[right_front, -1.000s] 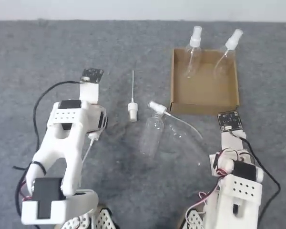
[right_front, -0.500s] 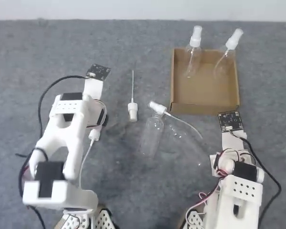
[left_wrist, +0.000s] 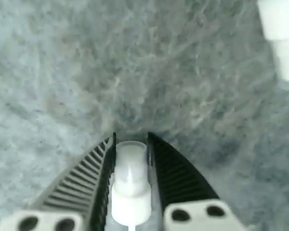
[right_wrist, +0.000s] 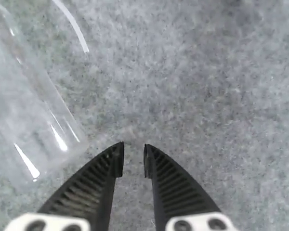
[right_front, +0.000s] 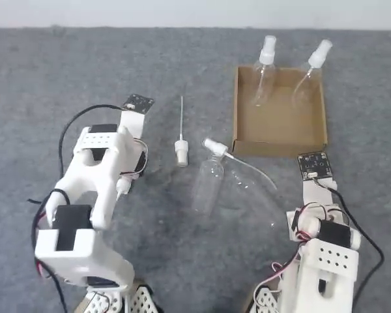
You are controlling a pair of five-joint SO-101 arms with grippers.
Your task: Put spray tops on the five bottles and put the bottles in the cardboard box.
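In the left wrist view my left gripper (left_wrist: 131, 137) is shut on a white spray top (left_wrist: 130, 183), just above the grey carpet. A second spray top (left_wrist: 282, 38) lies a little ahead of it, also seen with its straight tube in the high view (right_front: 181, 151). A third spray top (right_front: 215, 147) with a curved tube rests against a clear bottle (right_front: 207, 184) lying on its side. My right gripper (right_wrist: 133, 147) is shut and empty, close beside another clear bottle (right_wrist: 24, 110). The cardboard box (right_front: 280, 145) holds two capped bottles (right_front: 264, 72), (right_front: 309, 75).
The left arm (right_front: 104, 163) stands at the left of the carpet and the right arm (right_front: 322, 241) at the lower right, below the box. Grey carpet (right_front: 65, 65) covers the whole work area, with bare room at the far left.
The left arm has come down slightly and closed on its spray top. The right arm, bottles and box have not moved.
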